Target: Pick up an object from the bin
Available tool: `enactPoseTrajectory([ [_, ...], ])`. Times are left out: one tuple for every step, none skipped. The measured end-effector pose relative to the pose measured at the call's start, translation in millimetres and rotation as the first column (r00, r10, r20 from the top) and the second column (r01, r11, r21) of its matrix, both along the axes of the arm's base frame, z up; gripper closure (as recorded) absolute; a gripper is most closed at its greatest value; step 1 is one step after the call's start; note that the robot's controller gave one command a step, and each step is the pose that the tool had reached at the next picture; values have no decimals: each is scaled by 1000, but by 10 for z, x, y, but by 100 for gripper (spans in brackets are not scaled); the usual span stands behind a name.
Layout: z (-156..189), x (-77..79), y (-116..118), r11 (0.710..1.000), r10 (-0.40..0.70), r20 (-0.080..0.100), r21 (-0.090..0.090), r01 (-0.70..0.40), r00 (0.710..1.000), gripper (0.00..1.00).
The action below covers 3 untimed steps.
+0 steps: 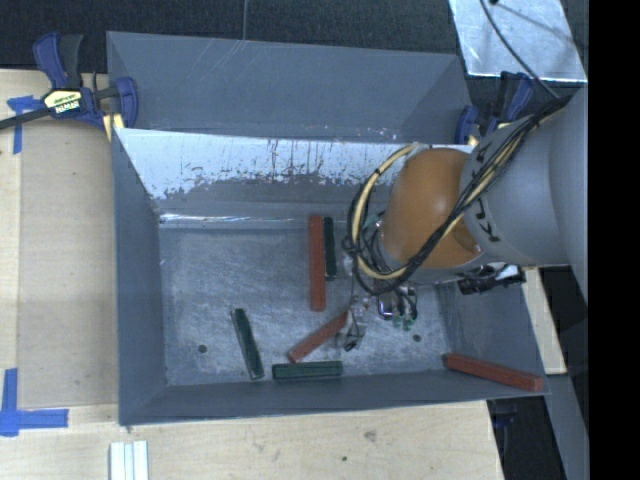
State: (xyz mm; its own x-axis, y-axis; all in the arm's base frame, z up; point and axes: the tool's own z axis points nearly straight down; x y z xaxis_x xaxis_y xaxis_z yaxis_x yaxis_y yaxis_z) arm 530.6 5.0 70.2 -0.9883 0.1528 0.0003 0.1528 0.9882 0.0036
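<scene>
- Jaws: cannot tell if released or clenched. The tip is small and dark under the orange wrist cover (425,218). It sits low in the bin (140,288), roughly 4 o'clock from floor centre.
- Camera view, task thing: nearest is a red-brown stick (318,338) lying diagonally at about 5 o'clock. Its upper end is at the jaws, maybe touching. Can't tell if it is between them. Probably the target, but that's a guess.
- Camera view, neighbours: a flat dark green stick (307,371) at 6 o'clock against the near wall, just beside the red-brown stick's lower end. A second green stick (247,343) at 8 o'clock, apart. A red-brown and green pair (318,263) side by side at 12 o'clock, near the wrist cover. One more red-brown stick (493,371) up on the wall slope far out at 4 o'clock.
- Risk: the contact is at the stick's end, not its middle. A long thin piece gripped there would likely pivot, droop and slip out on the lift.
- Risk: the stick lies flat on the floor, so the jaws may close over it and come up with nothing, or press into the floor.
- Risk: a glancing close could flick the stick toward the 6 o'clock green stick, jamming both against the wall.
- Risk: the bulky wrist could nudge the 12 o'clock pair.
</scene>
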Motion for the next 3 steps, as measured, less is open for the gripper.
enactPoseTrajectory([
  [1,-6,-46,1000,-2,-1,-4,2,1000,100],
  [1288,478,-57,1000,-7,13,-4,7,1000,100],
  [1726,594,-541,968,252,7,-8,-252,968,100],
])
